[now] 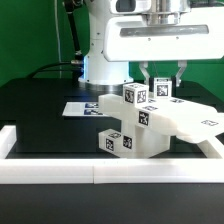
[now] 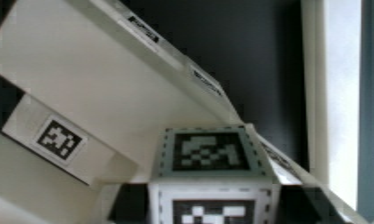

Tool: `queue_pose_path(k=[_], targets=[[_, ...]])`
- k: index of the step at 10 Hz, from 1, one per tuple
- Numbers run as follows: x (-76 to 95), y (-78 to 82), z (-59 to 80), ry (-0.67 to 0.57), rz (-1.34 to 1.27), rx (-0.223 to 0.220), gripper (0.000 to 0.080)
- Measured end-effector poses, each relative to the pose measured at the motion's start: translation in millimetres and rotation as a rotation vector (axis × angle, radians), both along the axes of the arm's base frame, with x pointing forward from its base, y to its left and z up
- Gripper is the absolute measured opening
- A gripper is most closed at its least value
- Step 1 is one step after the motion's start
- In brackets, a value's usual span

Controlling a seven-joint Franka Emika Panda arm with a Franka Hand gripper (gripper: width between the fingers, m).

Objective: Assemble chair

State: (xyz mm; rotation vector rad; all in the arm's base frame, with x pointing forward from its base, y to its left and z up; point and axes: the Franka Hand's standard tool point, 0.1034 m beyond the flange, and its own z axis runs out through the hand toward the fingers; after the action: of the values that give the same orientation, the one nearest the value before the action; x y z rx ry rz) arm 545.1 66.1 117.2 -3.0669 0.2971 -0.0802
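The partly built white chair (image 1: 165, 125) stands in the middle of the black table, a slab with square posts that bear black-and-white tags. My gripper (image 1: 163, 80) comes down from above onto its top. Its dark fingers (image 1: 148, 76) stand on either side of a tagged square post (image 1: 160, 91) at the chair's upper end. In the wrist view the same post (image 2: 209, 160) fills the space between the jaws of the gripper (image 2: 210, 206), with the dark fingers close against its sides. A white slab (image 2: 95, 90) with a tag runs alongside it.
The marker board (image 1: 80, 107) lies flat behind the chair, toward the exterior view's left. White border rails (image 1: 100, 172) run along the front and left of the table. The robot's white base (image 1: 100, 60) stands at the back.
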Motion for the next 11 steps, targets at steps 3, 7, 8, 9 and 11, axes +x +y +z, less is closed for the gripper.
queue_pose_path(k=[3,7,8,9,11], targets=[[0.0,0.5,0.0,0.008,-0.158,0.012,0.0286],[0.0,0.6,0.0,0.022,-0.408,0.027,0.0287],[0.0,0.6,0.0,0.024,-0.444,0.029,0.0287],[0.0,0.8,0.0,0.029,-0.525,0.035,0.0287],[0.0,1.0,0.0,0.033,-0.613,0.04,0.0288]])
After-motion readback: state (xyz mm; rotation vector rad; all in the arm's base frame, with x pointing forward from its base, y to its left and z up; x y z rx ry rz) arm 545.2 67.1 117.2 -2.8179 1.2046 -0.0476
